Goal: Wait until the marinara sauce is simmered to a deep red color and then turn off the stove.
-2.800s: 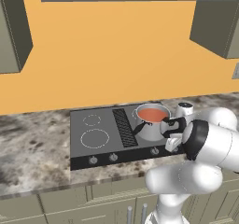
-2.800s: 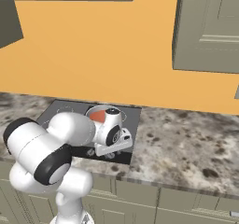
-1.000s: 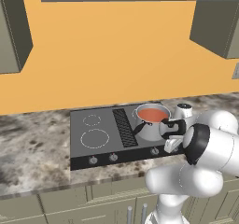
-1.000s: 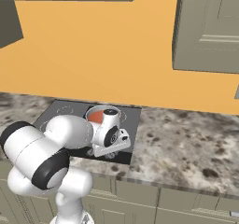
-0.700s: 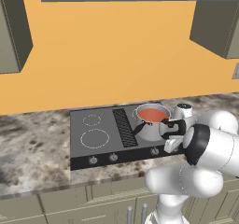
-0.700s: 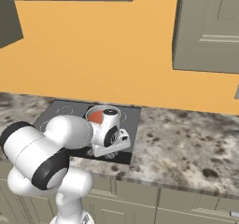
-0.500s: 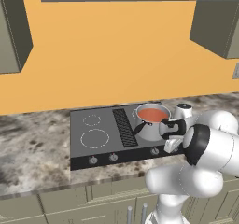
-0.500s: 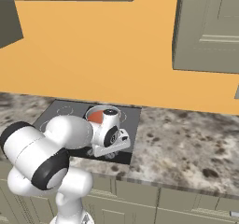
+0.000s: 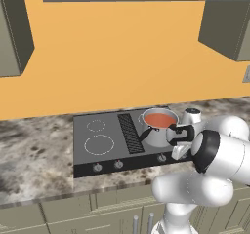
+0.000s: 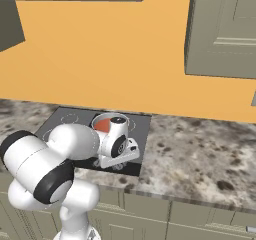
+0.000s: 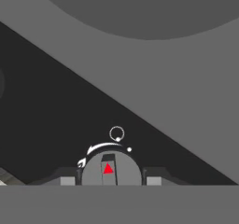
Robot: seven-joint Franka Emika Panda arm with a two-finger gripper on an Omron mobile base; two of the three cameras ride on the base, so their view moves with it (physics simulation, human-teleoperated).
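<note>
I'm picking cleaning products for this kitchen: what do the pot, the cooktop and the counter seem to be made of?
The pot looks like polished steel, with shiny grey walls and a black handle. The cooktop looks like smooth dark glass or ceramic, flat with white printed burner rings. The counter looks like polished granite, mottled grey-brown, though laminate could look alike.
</note>
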